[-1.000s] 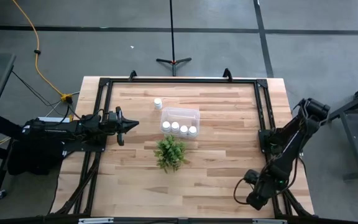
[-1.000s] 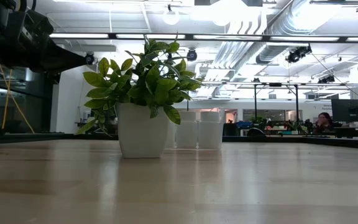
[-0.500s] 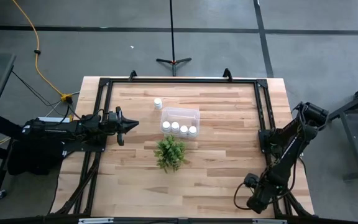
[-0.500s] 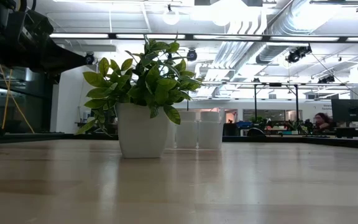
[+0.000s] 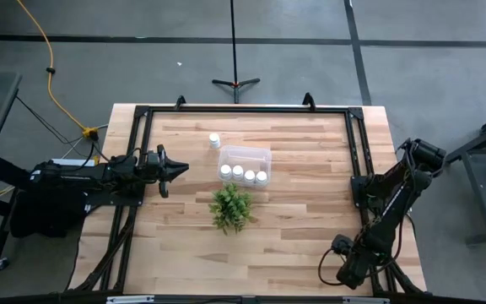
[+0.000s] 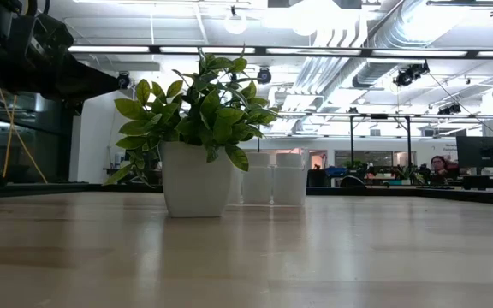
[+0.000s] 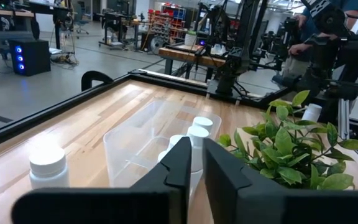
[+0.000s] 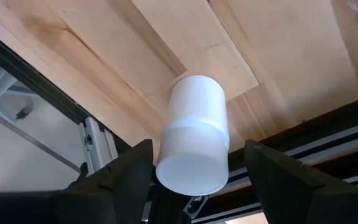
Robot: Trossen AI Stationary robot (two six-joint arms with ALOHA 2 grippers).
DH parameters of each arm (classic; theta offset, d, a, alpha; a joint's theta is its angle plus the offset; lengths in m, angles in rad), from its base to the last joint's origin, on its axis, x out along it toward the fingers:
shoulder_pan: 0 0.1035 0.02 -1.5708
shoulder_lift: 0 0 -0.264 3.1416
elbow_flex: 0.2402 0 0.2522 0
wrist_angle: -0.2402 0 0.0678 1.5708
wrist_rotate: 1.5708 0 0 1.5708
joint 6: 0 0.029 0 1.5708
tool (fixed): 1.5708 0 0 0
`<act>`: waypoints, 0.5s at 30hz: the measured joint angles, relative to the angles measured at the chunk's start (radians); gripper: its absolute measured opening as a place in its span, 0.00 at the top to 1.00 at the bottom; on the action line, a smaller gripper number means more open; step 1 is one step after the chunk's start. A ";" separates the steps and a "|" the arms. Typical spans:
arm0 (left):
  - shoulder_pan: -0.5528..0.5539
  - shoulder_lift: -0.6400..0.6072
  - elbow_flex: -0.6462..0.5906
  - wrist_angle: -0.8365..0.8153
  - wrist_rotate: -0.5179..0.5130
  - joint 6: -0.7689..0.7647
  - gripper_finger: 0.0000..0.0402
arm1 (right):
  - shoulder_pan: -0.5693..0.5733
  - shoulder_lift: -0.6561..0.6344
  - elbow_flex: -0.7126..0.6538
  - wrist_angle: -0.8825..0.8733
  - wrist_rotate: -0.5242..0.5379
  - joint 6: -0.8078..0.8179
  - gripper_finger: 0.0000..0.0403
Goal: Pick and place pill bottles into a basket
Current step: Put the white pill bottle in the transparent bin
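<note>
The clear basket (image 5: 245,162) stands mid-table with several white pill bottles (image 5: 243,175) upright inside it. One more bottle (image 5: 214,141) stands on the wood just beyond the basket's far left corner. My left gripper (image 7: 197,168) hovers level at the table's left side, pointing at the basket, with a narrow gap between its fingers and nothing in it. My right gripper (image 8: 197,146) points steeply down at the table's near right corner (image 5: 344,272). It is open, one finger on each side of another pill bottle (image 8: 194,118) seen from its cap end, with wood showing beside the bottle.
A small green plant (image 5: 231,207) in a white pot (image 6: 193,175) stands just nearer than the basket. A black metal frame (image 5: 354,160) runs round the table's edges, and its rail (image 8: 36,81) passes close to the right gripper. Bare wood lies between plant and right arm.
</note>
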 joint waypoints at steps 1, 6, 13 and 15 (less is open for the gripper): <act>0.000 0.000 0.000 0.000 0.000 0.000 0.80 | 0.001 0.000 0.000 -0.002 0.000 0.000 0.40; 0.000 0.000 0.000 0.000 -0.001 0.000 0.84 | 0.007 0.000 0.000 0.005 0.008 -0.018 0.40; 0.000 0.000 0.000 0.000 0.000 0.000 0.94 | 0.019 0.000 0.000 0.000 0.015 -0.025 0.40; 0.000 0.000 0.000 0.000 0.000 0.000 0.93 | 0.029 0.000 0.000 -0.002 0.014 -0.026 0.41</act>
